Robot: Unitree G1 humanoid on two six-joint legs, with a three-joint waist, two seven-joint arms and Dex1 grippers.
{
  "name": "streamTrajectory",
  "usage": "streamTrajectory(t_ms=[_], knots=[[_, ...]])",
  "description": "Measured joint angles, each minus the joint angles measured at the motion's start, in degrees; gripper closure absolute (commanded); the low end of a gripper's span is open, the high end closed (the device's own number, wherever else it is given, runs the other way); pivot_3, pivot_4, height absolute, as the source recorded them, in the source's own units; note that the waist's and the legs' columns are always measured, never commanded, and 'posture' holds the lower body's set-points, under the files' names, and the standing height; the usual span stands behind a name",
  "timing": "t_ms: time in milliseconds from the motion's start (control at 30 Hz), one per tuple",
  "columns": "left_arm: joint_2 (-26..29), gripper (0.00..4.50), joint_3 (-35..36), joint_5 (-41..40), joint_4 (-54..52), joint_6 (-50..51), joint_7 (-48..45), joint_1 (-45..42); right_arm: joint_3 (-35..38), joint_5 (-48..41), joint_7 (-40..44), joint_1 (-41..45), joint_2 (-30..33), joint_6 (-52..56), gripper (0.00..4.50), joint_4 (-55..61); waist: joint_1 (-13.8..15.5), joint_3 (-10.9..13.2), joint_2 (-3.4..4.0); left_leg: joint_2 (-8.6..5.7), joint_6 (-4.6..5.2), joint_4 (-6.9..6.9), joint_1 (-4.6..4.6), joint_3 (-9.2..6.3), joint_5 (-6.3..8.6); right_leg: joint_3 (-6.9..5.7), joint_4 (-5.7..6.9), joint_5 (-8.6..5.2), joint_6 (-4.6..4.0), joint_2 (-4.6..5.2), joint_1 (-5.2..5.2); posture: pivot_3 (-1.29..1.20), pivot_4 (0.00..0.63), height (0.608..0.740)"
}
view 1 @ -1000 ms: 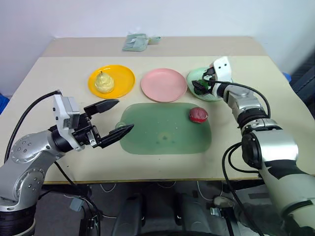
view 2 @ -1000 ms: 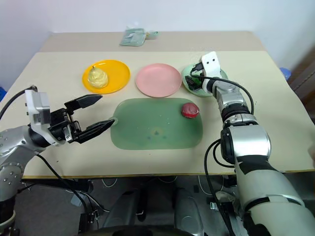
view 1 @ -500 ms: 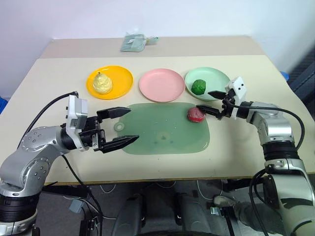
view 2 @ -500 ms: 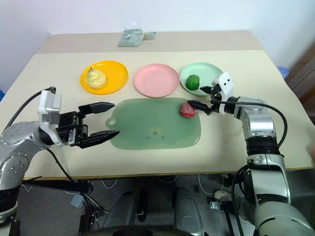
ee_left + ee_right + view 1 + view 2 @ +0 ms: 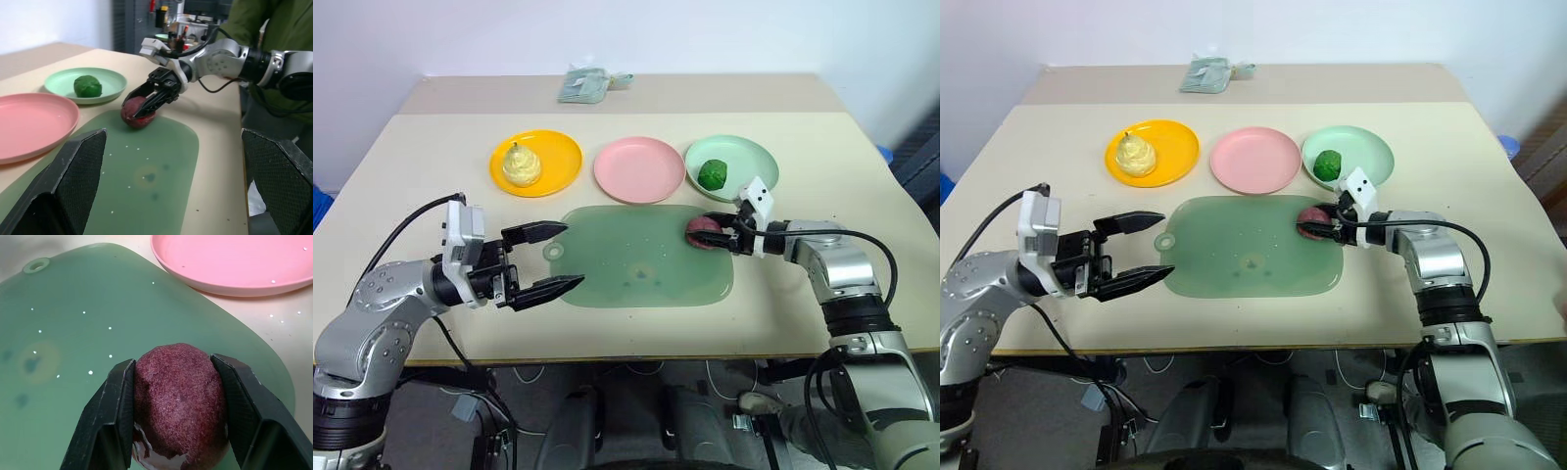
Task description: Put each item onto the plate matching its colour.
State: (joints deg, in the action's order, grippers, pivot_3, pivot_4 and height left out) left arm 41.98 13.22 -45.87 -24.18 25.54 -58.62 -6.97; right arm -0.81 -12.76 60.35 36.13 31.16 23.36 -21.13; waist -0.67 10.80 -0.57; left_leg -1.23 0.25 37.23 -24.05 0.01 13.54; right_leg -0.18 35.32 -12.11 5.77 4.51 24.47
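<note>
Right hand (image 5: pixel 178 431) clamped on dark red item (image 5: pixel 178 401) atop cutting board (image 5: pixel 636 259), left hand (image 5: pixel 548 259) open.

Grainy matt dark red item (image 5: pixel 178 396), smooth plastic pink plate (image 5: pixel 234 259).
</note>
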Motion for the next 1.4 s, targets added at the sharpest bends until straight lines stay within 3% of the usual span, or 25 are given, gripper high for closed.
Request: streamTrajectory(t_ms=[167, 300, 600, 633, 733, 767, 967, 1133, 1233, 1300, 1400], knots=[[-2.58, 0.0, 3.28, 0.22, -0.57, 2.4, 11.81, -1.43, -0.07, -1.05, -0.11, 2.21, -2.56, -0.17, 2.7, -0.01, -0.04, 0.0, 0.0, 0.0, 0.0, 0.01, 0.0, -0.03, 0.0, 0.0, 0.03, 0.01, 0.02, 0.0, 0.0, 0.0, 0.15, 0.74], [-4.08, 0.0, 3.97, 0.15, -0.7, 4.82, 19.03, -2.96, 0.66, -1.67, -3.75, 10.68, -8.37, -4.51, 2.7, -4.26, -0.39, 0.0, 0.0, 0.01, -0.01, -0.04, 0.02, -0.03, 0.0, 0.0, 0.05, 0.01, 0.02, -0.04, 0.02, 0.0, 0.15, 0.74], [-7.8, 0.0, 1.6, 3.09, -5.47, 6.78, 29.91, -2.11, 2.0, 3.48, -18.27, 29.65, -19.01, -25.63, 2.7, -39.16, -0.04, -0.01, -0.04, -0.07, -0.06, -0.08, 0.0, -0.06, -0.01, 0.0, 0.0, 0.02, 0.0, 0.04, 0.01, 0.0, 0.15, 0.74], [-7.8, 0.0, 1.19, 4.06, -6.27, 6.78, 30.85, -1.91, 2.11, 4.31, -20.24, 31.18, -19.75, -27.58, 1.69, -43.12, -0.18, -0.01, -0.04, -0.07, -0.08, -0.11, 0.0, -0.06, -0.02, 0.01, 0.0, 0.02, 0.0, 0.04, 0.03, 0.0, 0.15, 0.74], [-7.79, 0.0, 0.9, 6.29, -8.21, 6.78, 32.92, -1.02, 2.19, 6.43, -24.28, 33.35, -21.05, -30.91, 0.28, -49.7, -0.43, -0.01, -0.03, -0.06, -0.11, -0.16, 0.0, -0.07, -0.03, 0.01, 0.0, 0.02, -0.01, 0.04, 0.06, 0.0, 0.15, 0.74], [-7.78, 0.0, 0.7, 7.58, -8.64, 6.71, 33.64, -0.74, 2.18, 7.25, -25.17, 33.8, -21.39, -31.95, 0.07, -51.26, -0.47, -0.01, -0.03, -0.06, -0.12, -0.18, 0.0, -0.06, -0.04, 0.01, 0.0, 0.02, -0.01, 0.04, 0.07, 0.0, 0.15, 0.74], [-9.13, 0.0, -2.7, 16.25, -8.64, 2.43, 36.11, -0.55, 2.63, 9.25, -24.77, 34.89, -21.83, -35.82, 0.07, -53.25, -0.34, 0.0, -0.02, -0.07, -0.12, -0.19, 0.0, -0.06, -0.04, 0.01, 0.0, 0.02, 0.0, 0.03, 0.07, 0.0, 0.15, 0.74], [-9.36, 0.0, -3.47, 18.31, -7.84, 0.41, 34.36, -0.35, 4.01, 7.04, -14.24, 30.79, -16.43, -37.69, 0.07, -43.12, 0.07, -0.01, -0.02, -0.08, -0.1, -0.16, -0.01, -0.09, -0.03, 0.0, -0.03, 0.02, 0.0, 0.03, 0.03, 0.0, 0.15, 0.74], [-8.47, 0.0, -3.32, 18.76, -6.53, 0.07, 32.05, 1.52, 4.26, 3.88, -8.14, 17.6, -9.95, -31.6, 0.07, -22.39, 0.25, -0.02, -0.03, -0.09, -0.03, -0.16, -0.02, -0.12, 0.01, -0.01, -0.1, 0.01, 0.0, 0.07, -0.02, 0.0, 0.15, 0.74], [-8.22, 0.0, -3.06, 19.06, -5.44, -0.18, 30.59, 2.57, 4.59, 2.34, -7.11, 10.79, -7.12, -26.33, 0.07, -13.93, 0.02, 0.0, 0.0, -0.07, -0.03, -0.14, -0.04, -0.08, 0.0, -0.01, -0.04, 0.02, 0.0, 0.09, 0.03, 0.0, 0.15, 0.74], [-8.06, 0.0, -0.91, 18.26, -4.86, -2.36, 27.33, 4.87, 6.78, -1.5, -8.0, -4.95, -0.91, -14.42, 0.07, 9.27, 0.1, -0.01, 0.02, 0.0, -0.03, -0.21, -0.07, -0.1, 0.01, 0.0, -0.05, -0.01, -0.02, 0.11, 0.1, 0.0, 0.15, 0.74]])
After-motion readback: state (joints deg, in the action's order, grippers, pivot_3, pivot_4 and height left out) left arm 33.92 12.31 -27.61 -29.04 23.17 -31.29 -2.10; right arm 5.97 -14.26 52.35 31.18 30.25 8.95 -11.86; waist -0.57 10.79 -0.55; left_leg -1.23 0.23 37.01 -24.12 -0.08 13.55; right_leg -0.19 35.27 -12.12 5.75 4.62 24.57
